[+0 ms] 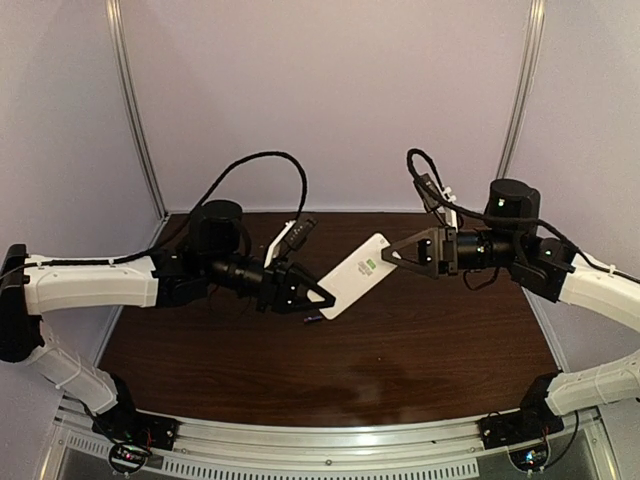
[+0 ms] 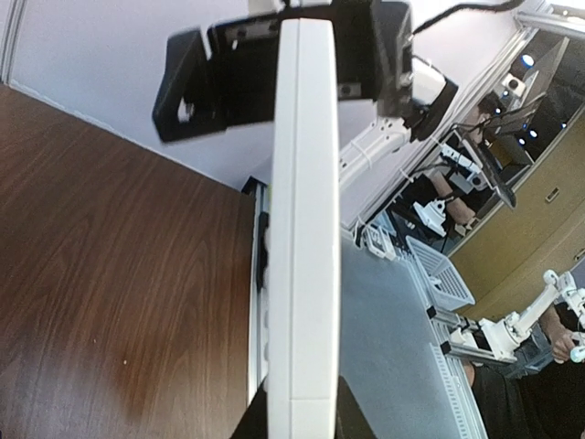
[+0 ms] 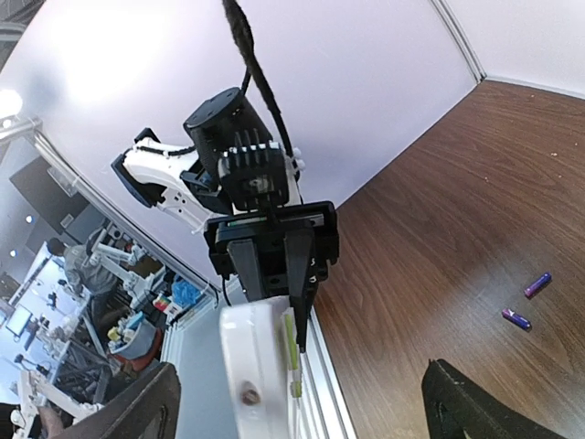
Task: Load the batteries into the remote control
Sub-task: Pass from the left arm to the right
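Note:
The white remote control [image 1: 356, 276] hangs in the air over the table, tilted, with a small green patch on its upper face. My left gripper [image 1: 316, 297] is shut on its lower-left end. In the left wrist view the remote [image 2: 306, 229] is edge-on between my fingertips [image 2: 355, 426]. My right gripper [image 1: 391, 257] is open at the remote's upper-right end. In the right wrist view that end [image 3: 253, 366] lies between my wide-spread fingers [image 3: 142, 407] without touching them. Two purple batteries [image 3: 537, 284] [image 3: 515, 318] lie on the table. A small dark piece [image 1: 312, 319], perhaps a battery, lies below the remote.
The brown table [image 1: 400, 350] has white walls at the back and sides and a metal rail [image 1: 330, 450] along the near edge. Black cables loop above both wrists. A small white piece [image 1: 281, 240] shows behind my left wrist.

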Controlling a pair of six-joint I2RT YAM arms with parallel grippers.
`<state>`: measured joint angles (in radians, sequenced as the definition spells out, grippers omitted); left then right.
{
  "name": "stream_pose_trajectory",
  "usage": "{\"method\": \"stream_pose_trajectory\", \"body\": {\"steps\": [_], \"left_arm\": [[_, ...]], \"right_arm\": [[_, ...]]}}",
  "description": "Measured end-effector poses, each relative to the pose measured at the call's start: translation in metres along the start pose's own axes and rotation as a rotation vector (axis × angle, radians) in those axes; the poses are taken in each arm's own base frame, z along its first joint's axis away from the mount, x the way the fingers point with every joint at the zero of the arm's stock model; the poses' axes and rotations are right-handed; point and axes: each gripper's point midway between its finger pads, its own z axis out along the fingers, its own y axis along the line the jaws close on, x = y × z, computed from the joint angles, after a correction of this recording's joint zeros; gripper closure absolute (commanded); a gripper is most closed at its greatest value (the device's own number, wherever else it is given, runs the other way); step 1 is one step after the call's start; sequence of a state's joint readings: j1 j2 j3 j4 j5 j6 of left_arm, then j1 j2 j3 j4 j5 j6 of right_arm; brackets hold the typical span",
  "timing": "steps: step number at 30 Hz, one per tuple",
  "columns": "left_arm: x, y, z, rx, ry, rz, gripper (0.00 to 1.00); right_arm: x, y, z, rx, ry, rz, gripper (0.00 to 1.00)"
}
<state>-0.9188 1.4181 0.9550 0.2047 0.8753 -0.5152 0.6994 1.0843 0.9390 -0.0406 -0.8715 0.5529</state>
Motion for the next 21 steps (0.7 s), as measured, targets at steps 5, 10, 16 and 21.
{"method": "stream_pose_trajectory", "body": {"steps": [5, 10, 16, 21], "left_arm": [[-0.023, -0.004, -0.001, 0.005, -0.086, 0.015, 1.0], [-0.028, 0.003, 0.003, 0.007, -0.114, -0.015, 1.0], [-0.031, 0.011, 0.011, 0.026, -0.14, -0.065, 1.0], [-0.033, 0.014, 0.014, 0.037, -0.154, -0.09, 1.0]], "right_arm": [[0.0, -0.011, 0.007, -0.016, -0.057, 0.101, 0.19], [-0.01, -0.008, 0.01, -0.036, -0.097, 0.12, 0.3], [-0.022, 0.0, 0.01, -0.073, -0.144, 0.123, 0.53], [-0.018, -0.005, 0.015, -0.076, -0.142, 0.147, 0.68]]}}
